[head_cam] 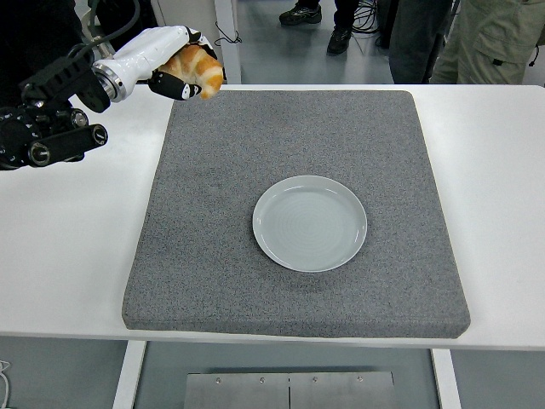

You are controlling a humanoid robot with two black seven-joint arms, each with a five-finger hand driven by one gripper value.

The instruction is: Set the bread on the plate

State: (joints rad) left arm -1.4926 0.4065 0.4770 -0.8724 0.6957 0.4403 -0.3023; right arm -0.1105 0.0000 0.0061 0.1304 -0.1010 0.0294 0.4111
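At the far left corner of the mat, the left hand (174, 61) is up in the air with its fingers wrapped round the bread (197, 68), a golden croissant-like roll. The hand has a white shell and dark fingertips, and the roll pokes out on its right side. Behind it the black arm (47, 128) runs back to the left edge over the white table (68, 247), with a dark cable looping up by the wrist.

Below and to the right of the hand spreads the grey mat (298, 128), covering most of the table. The plate (310, 222) sits near the middle of the mat, pale grey-blue, round, with nothing on it. It is well apart from the bread, and the stretch of mat between them is bare, so nothing lies in the way.

Past the far edge of the table, people's legs and shoes (301, 13) stand on the floor, and a white post (227, 38) rises just behind the hand. A sleeve (498, 38) in a light olive colour shows at the top right corner.
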